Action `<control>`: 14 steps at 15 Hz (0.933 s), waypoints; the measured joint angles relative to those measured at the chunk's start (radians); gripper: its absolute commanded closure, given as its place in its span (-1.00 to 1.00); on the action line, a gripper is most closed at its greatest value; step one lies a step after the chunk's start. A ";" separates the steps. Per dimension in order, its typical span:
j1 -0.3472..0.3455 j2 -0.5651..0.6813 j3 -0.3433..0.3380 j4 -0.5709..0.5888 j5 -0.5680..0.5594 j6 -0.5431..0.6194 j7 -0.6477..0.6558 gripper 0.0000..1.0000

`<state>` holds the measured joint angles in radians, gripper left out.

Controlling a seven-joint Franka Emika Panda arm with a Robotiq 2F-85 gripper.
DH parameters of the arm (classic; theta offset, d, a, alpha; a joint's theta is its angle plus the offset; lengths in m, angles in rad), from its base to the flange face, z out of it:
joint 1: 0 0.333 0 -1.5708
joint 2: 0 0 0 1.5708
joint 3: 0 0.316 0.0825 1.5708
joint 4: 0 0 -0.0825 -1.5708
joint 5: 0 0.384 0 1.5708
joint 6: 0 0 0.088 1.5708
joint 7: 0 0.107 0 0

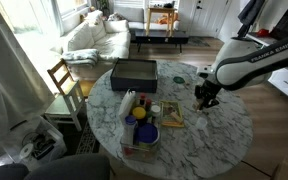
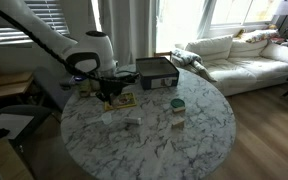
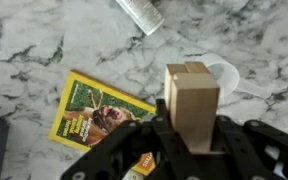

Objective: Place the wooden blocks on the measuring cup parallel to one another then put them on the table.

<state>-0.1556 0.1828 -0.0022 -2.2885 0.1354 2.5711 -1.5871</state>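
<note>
Wooden blocks (image 3: 191, 100) clamped in gripper (image 3: 192, 142), lower ends visible, above table (image 3: 44, 50).

The white, jointed robot arm (image 1: 256, 62) is seen in both exterior views reaching in over the round white-and-grey marbled counter (image 1: 224, 140) from beyond its edge. The rounded white wrist (image 2: 90, 52) is bent downward above the counter. The black two-fingered claw (image 1: 206, 97) is thereby pointed down at the counter top. In the wrist view the jaws are seen clamped on pale tan wooden blocks (image 3: 189, 95), which protrude beyond the fingertips toward the counter.
</note>
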 measured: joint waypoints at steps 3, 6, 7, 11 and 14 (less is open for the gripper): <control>0.000 0.021 0.019 0.032 -0.001 0.000 -0.140 0.83; -0.002 0.065 0.025 0.069 -0.001 0.001 -0.299 0.83; -0.005 0.082 0.027 0.080 -0.001 0.001 -0.353 0.83; -0.019 0.147 0.029 0.108 -0.012 0.001 -0.563 0.83; -0.026 0.185 0.030 0.114 -0.045 0.020 -0.697 0.34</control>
<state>-0.1820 0.3683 0.0280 -2.1746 0.0903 2.5908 -2.2838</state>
